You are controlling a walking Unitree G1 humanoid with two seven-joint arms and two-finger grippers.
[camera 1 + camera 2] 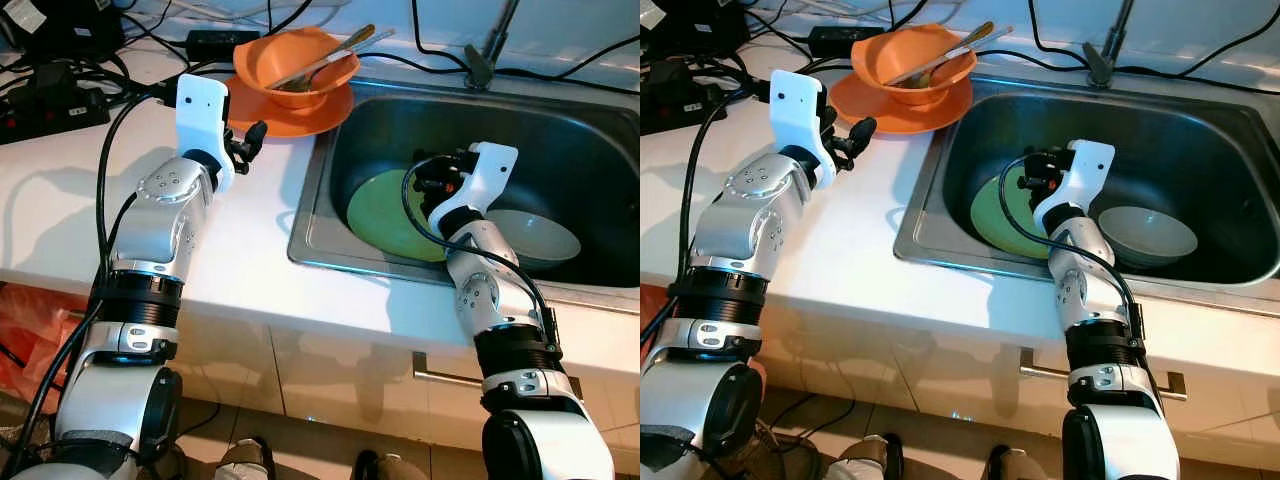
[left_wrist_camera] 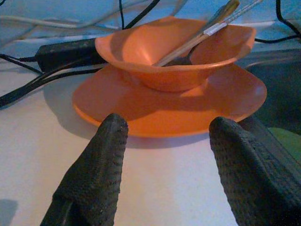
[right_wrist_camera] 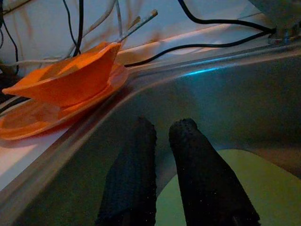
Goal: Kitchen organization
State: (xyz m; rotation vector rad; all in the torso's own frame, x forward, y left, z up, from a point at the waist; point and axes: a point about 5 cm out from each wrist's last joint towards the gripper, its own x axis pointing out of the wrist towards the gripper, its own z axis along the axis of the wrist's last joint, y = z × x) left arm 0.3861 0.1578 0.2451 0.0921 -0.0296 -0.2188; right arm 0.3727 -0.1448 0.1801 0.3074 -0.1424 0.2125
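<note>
Barely getting started, judging by how things lie: nothing gripped, every dish waiting. Left gripper (image 2: 162, 155) hovering over the white counter (image 1: 60, 220), fingers (image 2: 96, 160) spread apart, with the orange plate (image 2: 169, 110) just ahead of the tips, carrying the orange bowl (image 2: 174, 52) and utensils (image 1: 325, 62). Right gripper (image 3: 164, 169) held level over the steel sink (image 1: 400, 120), fingers nearly together, gripping nothing, above the green plate (image 1: 385, 215); pale bowl (image 1: 535, 238) lying beside it, well off from the fingertips. Black cables (image 1: 60, 70) trailing behind the counter, a faucet base (image 1: 478, 68) at the sink's back rim, cabinet fronts (image 1: 330, 375) below.
</note>
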